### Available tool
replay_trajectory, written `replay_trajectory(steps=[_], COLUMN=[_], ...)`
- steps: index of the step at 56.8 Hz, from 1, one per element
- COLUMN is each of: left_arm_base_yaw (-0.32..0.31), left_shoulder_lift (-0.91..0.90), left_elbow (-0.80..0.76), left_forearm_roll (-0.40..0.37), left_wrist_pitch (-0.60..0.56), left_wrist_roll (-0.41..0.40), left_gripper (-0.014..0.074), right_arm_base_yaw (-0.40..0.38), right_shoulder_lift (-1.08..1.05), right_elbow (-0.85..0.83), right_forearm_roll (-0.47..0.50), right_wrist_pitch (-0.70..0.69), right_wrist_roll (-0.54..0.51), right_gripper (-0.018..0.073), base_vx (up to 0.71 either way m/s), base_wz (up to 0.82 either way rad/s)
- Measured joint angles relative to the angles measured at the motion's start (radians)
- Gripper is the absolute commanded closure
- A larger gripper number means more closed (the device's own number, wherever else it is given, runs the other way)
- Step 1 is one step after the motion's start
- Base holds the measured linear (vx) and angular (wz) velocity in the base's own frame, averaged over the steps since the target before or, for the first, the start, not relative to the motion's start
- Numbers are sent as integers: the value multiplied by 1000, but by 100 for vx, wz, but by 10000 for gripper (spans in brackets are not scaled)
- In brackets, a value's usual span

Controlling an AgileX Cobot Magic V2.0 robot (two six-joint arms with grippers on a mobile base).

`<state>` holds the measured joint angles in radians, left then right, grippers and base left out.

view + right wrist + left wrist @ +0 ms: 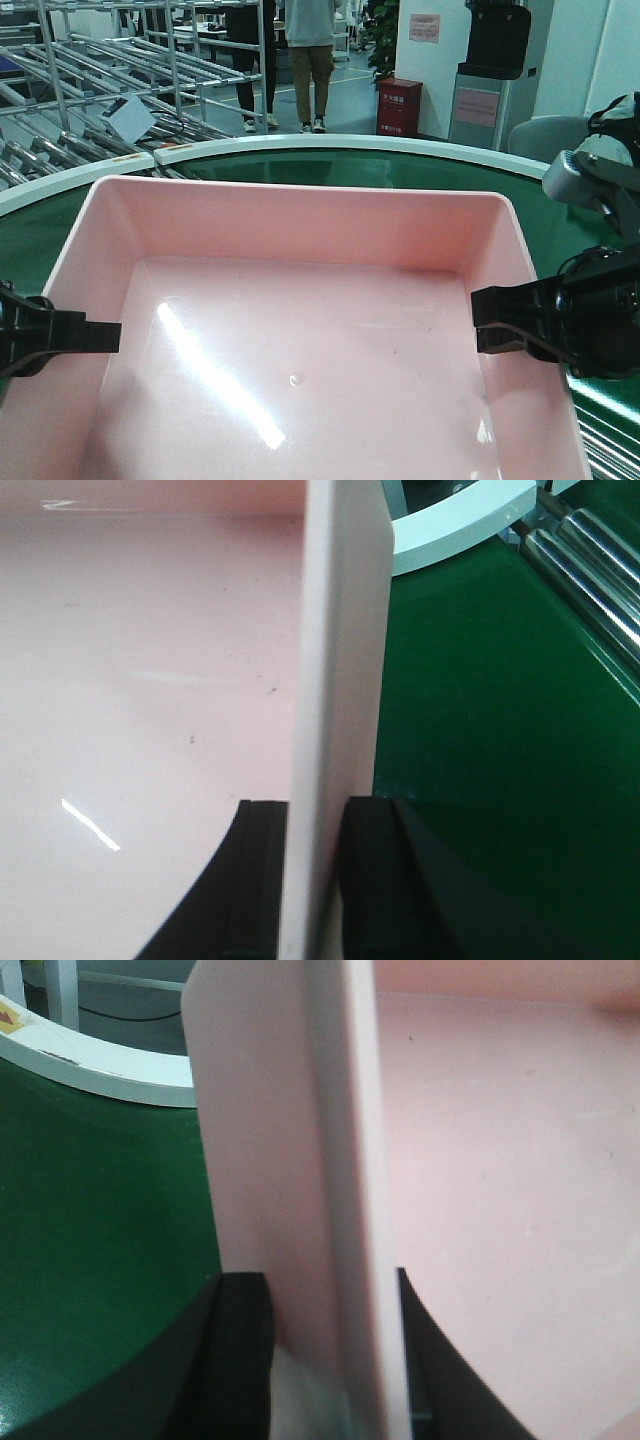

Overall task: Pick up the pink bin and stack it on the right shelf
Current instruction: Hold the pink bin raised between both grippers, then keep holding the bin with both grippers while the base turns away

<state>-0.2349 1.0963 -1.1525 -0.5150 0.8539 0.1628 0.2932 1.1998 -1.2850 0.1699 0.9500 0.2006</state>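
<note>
Gripping opposite walls of the shallow pale-pink plastic bin (300, 350), the left tool (320, 1295) and right tool (315, 815) are clenched. Uneven lifting could slip the glossy walls free.

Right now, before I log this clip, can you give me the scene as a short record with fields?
pink bin: empty, open side up
under it: green conveyor belt; resting or lifted, cannot tell
left gripper: fingers astride the bin's left wall, clamped
right gripper: fingers astride the bin's right wall, clamped
right shelf: not in view
background: two people standing beside metal racks
</note>
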Motion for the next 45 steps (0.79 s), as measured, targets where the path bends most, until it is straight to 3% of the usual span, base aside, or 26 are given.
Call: replay_trajectory(steps=[45], left_arm_base_yaw=[0], left_shoulder_lift=[0], left_elbow=[0], left_forearm_roll=[0], left_wrist_pitch=[0], left_wrist_roll=[0], left_gripper=[598], right_arm_base_yaw=[0], right_shoulder_lift=[0], right_elbow=[0], right_forearm_roll=[1], right_wrist_pitch=[1], right_wrist_roll=[0], right_gripper=[568], base_vx=[-14], base_wz=[0])
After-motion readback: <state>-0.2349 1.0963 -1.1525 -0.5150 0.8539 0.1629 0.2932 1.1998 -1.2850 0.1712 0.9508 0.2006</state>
